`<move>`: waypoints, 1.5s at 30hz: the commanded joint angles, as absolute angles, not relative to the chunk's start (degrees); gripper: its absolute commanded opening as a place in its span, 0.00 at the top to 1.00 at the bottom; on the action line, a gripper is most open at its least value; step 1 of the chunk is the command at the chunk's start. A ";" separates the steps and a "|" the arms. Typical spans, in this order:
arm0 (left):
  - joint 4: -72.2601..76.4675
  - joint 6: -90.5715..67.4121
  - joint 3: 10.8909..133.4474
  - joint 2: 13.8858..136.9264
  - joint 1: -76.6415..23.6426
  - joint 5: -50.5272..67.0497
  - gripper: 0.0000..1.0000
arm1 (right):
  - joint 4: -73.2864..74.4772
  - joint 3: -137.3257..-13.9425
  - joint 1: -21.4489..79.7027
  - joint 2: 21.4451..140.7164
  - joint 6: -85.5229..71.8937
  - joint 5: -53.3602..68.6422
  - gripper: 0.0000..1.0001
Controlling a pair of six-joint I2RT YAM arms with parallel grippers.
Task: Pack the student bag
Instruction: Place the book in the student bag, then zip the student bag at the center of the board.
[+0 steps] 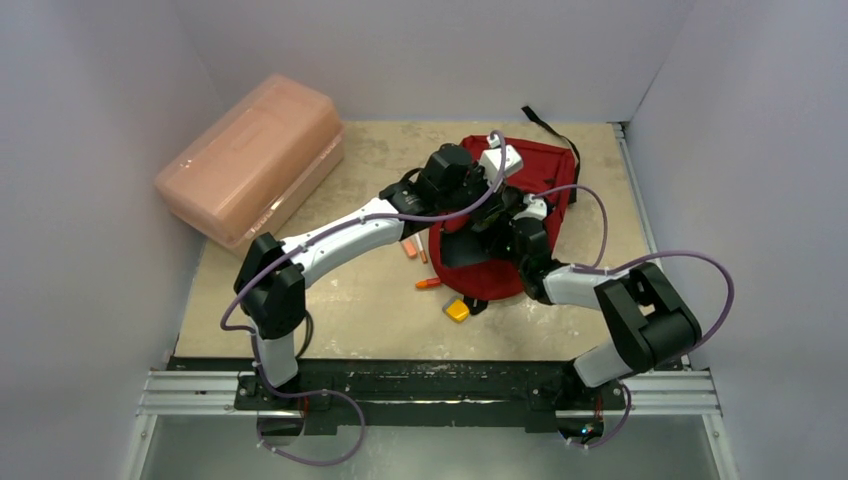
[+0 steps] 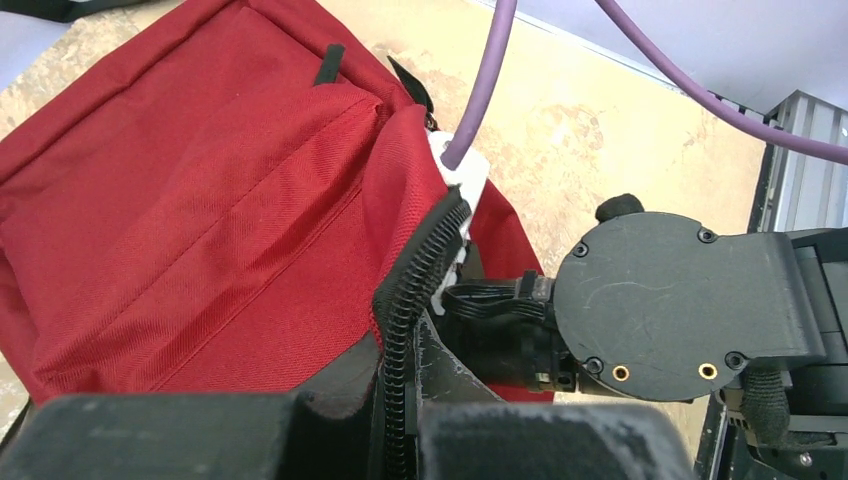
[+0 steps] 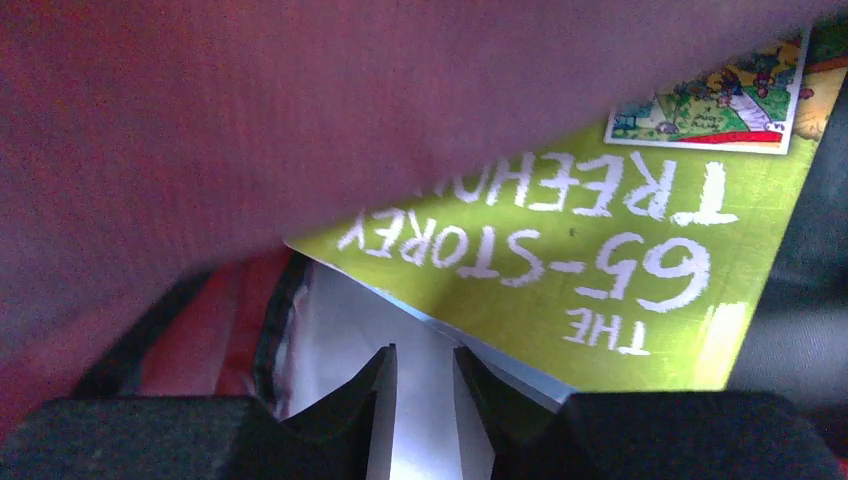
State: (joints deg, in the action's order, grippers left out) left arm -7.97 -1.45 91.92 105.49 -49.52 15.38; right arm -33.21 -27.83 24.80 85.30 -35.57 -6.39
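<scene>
The dark red student bag [image 1: 545, 170] lies on the right half of the tan table [image 1: 340, 320], between the two arms, with its open mouth towards them and a black strap [image 1: 548, 122] trailing off its far edge. The left gripper [image 2: 400, 425] is clamped on the bag's rim. Seen from the left wrist, the black zipper [image 2: 415, 280] and the red cloth edge run straight down between its two dark fingers [image 2: 150, 440], holding the mouth open. The right arm [image 2: 680, 310] reaches into that mouth from the other side, its wrist just beside the raised rim.

Inside, the right wrist view shows a lime-green book [image 3: 600, 270] lettered "The 65-Storey Treehouse", lying at a slant under the red fabric. A white flat surface [image 3: 340, 330] lies beneath its lower corner. The right gripper [image 3: 425, 375] points at that white surface, and its fingertips stand a narrow gap apart. Whether they pinch anything cannot be told.

On the table just left of the bag lie an orange marker [image 1: 427, 283], a small yellow block [image 1: 457, 310] and a pale orange piece [image 1: 410, 250]. Well apart, in the far left corner, sits a pink translucent plastic box [image 1: 250, 160] with its lid on.
</scene>
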 commanded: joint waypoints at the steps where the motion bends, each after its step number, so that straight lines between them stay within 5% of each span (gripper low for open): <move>1: -6.12 -1.88 91.34 101.54 -49.53 17.10 1.00 | -40.61 -33.77 24.41 87.54 -33.94 -13.20 0.69; 7: -6.47 -1.22 90.62 101.68 -48.99 16.16 1.00 | -28.26 -34.70 24.52 80.51 -33.53 -8.10 0.62; 14: -6.23 -1.76 90.70 103.05 -48.26 15.38 1.00 | -1.86 -29.42 24.53 61.29 -33.90 -1.06 0.32; 22: -6.55 -4.89 90.73 104.33 -48.26 16.17 1.00 | 18.03 -28.72 24.35 36.00 -38.80 -8.14 0.28; 28: -7.24 -7.34 88.51 103.80 -48.26 16.64 1.00 | 22.86 -39.75 21.78 36.60 -34.32 -17.97 0.22; 31: -8.28 -8.49 87.50 102.80 -48.31 17.36 0.91 | 21.98 -45.11 14.90 40.55 -32.89 -12.08 0.19; 37: -13.19 -11.50 83.17 95.46 -48.26 18.17 0.49 | 19.68 -53.45 11.65 45.90 -25.29 2.63 0.10; 45: -23.63 -25.02 73.19 81.70 -41.31 4.80 0.46 | 20.84 -56.10 22.96 58.28 -18.82 8.84 0.12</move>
State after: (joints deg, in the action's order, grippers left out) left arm -19.00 -14.72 76.12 86.85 -46.54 13.06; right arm 21.12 -56.55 14.96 55.59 -22.90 5.69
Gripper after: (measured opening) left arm 0.554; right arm 0.884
